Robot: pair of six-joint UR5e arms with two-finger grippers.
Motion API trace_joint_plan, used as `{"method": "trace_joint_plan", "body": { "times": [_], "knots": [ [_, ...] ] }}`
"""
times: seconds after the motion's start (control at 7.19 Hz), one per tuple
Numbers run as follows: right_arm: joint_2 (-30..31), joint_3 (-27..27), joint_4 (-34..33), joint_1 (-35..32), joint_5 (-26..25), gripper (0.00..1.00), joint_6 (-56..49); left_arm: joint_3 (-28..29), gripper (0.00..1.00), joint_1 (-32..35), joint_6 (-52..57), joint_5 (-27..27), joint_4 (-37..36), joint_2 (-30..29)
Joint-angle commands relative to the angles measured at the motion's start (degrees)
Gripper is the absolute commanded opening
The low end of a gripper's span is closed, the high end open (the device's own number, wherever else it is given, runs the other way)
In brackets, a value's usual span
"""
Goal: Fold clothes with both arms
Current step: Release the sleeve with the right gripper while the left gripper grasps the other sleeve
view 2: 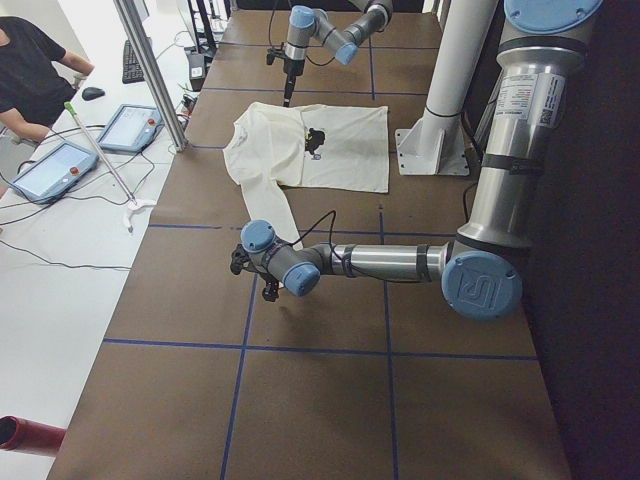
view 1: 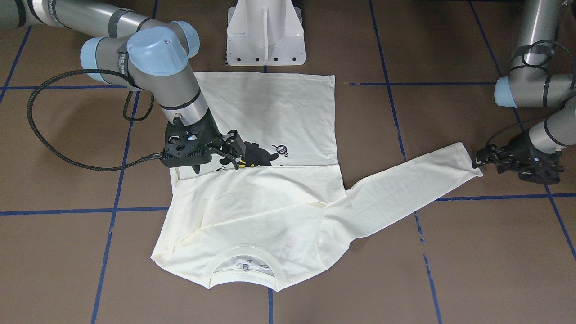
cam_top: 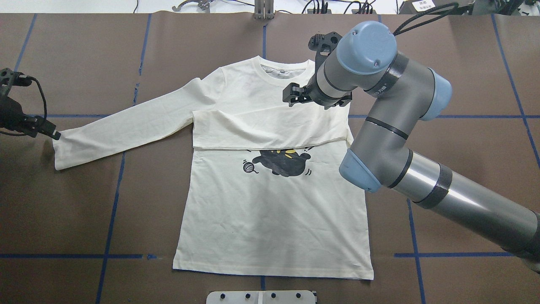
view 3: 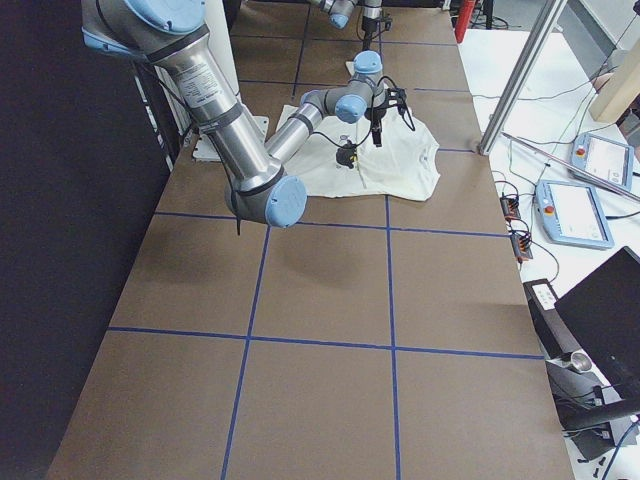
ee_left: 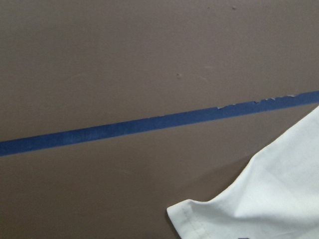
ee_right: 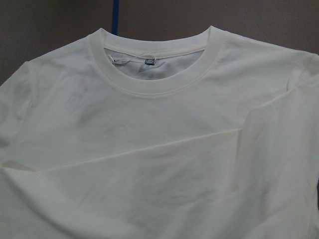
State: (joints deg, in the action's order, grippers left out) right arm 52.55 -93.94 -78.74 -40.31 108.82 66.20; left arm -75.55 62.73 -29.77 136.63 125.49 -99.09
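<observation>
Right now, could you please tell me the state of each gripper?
Left gripper: at the cuff; open or shut cannot be told.
Right gripper: open over the shirt, holding nothing.

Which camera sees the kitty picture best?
The overhead exterior view: the cat is big and clear, with the yarn ball beside it. In the front-facing view the right claw hides part. Side views show it tiny; wrist views miss it.

cat graphic (cam_top: 282, 162) half under fold, left end effector (cam_top: 54, 135) cut by edge
</observation>
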Motion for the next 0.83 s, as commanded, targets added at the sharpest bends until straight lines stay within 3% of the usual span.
{"method": "trace_joint_plan", "body": {
  "times": [0.0,0.14,0.28,0.42,0.56,0.7],
  "knots": [
    [0.8,-0.27,0.08,-0.04,-0.27,1.0,-0.2,0.93,0.78,-1.02,-0.02,-0.05,-0.07,-0.49],
    [0.89,-0.01,0.08,0.14,-0.53,1.0,-0.2,1.37,0.75,-2.25,0.06,-0.13,-0.24,-1.19],
    [0.97,-0.01,0.08,0.14,-0.54,1.0,-0.2,1.54,0.63,-2.35,-0.02,-1.0,-0.24,-1.8],
    [0.97,-0.01,0.08,0.23,-0.54,1.0,-0.2,1.63,0.37,-2.35,0.06,-1.36,-0.42,-1.9],
    [1.06,-0.1,0.08,0.23,-0.54,1.0,-0.2,1.46,0.02,-2.35,-0.02,-1.89,-0.42,-1.9],
    [1.24,-0.1,0.08,0.31,-0.62,1.0,-0.2,0.15,0.0,-2.26,-0.11,-1.28,-0.33,-1.9]
  ]
}}
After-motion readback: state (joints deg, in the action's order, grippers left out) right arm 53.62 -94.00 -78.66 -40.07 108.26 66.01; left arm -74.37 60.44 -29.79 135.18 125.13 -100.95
